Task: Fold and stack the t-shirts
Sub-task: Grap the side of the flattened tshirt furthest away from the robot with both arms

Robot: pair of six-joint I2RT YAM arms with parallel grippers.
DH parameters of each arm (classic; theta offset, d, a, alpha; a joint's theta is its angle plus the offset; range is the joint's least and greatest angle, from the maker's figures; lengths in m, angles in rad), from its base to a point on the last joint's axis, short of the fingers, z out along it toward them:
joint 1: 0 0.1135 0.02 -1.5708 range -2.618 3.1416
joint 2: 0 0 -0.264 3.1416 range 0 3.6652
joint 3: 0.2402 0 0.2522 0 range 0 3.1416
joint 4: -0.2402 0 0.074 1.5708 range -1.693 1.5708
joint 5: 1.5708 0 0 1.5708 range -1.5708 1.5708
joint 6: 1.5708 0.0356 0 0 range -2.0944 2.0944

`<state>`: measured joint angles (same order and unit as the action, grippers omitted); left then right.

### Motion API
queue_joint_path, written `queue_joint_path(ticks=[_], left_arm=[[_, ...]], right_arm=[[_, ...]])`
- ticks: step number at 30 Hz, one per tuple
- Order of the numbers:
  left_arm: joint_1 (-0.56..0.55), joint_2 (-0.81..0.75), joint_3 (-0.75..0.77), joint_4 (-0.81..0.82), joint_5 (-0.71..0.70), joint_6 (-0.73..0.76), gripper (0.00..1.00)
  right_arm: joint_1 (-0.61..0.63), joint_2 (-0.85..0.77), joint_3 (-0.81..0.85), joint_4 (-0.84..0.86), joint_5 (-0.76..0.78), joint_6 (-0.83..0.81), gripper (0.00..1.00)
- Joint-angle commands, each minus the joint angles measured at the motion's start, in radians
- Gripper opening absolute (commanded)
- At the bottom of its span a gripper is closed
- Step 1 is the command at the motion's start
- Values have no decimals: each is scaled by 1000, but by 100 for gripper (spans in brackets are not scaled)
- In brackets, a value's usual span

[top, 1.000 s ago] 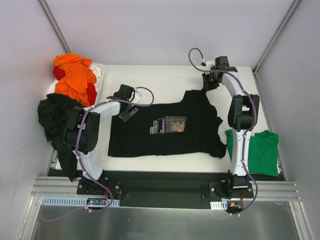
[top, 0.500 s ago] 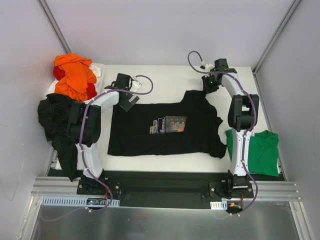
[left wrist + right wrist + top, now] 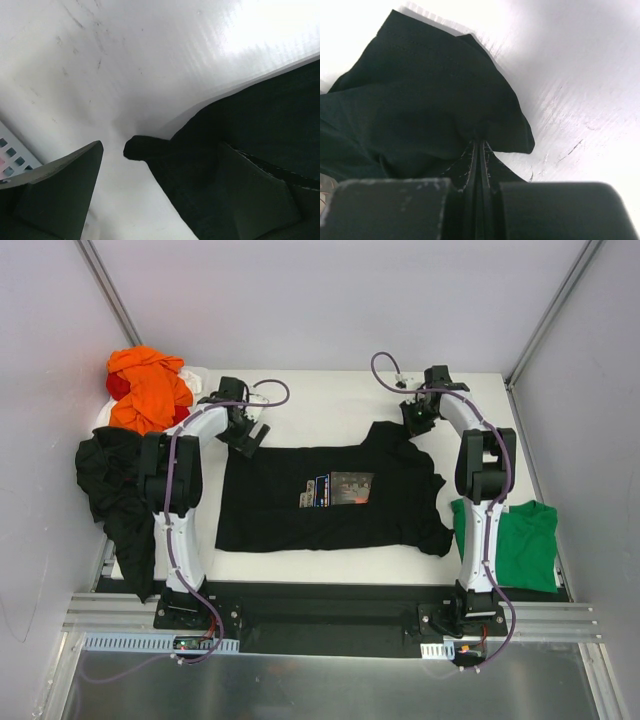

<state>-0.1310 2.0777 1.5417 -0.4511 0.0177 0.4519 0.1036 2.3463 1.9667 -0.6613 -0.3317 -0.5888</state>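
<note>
Your right pincer point(image 3: 479, 150) gripped the black t-shirt point(image 3: 280, 510) at its far edge. Your left pincer point(image 3: 160, 165) gaped open; the shirt's far left corner needed centring first.

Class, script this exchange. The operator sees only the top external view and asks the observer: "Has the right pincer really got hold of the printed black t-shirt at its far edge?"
Observer: Yes. The right wrist view shows the right pincer shut on a pinched fold of the printed black t-shirt.
Operator: And the other arm, at the far left corner?
Observer: The left wrist view shows the left pincer wide open. The shirt's corner tip lies on the white table between its jaws, not gripped.
</note>
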Motion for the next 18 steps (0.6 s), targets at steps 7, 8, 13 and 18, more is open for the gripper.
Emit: queue_joint_path(ticks=[7, 8, 13, 18], left_arm=[[2, 68, 72, -130, 117, -21, 89], [1, 67, 69, -132, 119, -25, 85], [1, 61, 52, -139, 137, -24, 47], [2, 56, 37, -138, 125, -22, 8]], right_arm=[[8, -104, -31, -9, -36, -28, 1], [8, -105, -31, -9, -38, -29, 1], [8, -113, -37, -12, -33, -37, 1], [10, -125, -60, -14, -30, -43, 1]])
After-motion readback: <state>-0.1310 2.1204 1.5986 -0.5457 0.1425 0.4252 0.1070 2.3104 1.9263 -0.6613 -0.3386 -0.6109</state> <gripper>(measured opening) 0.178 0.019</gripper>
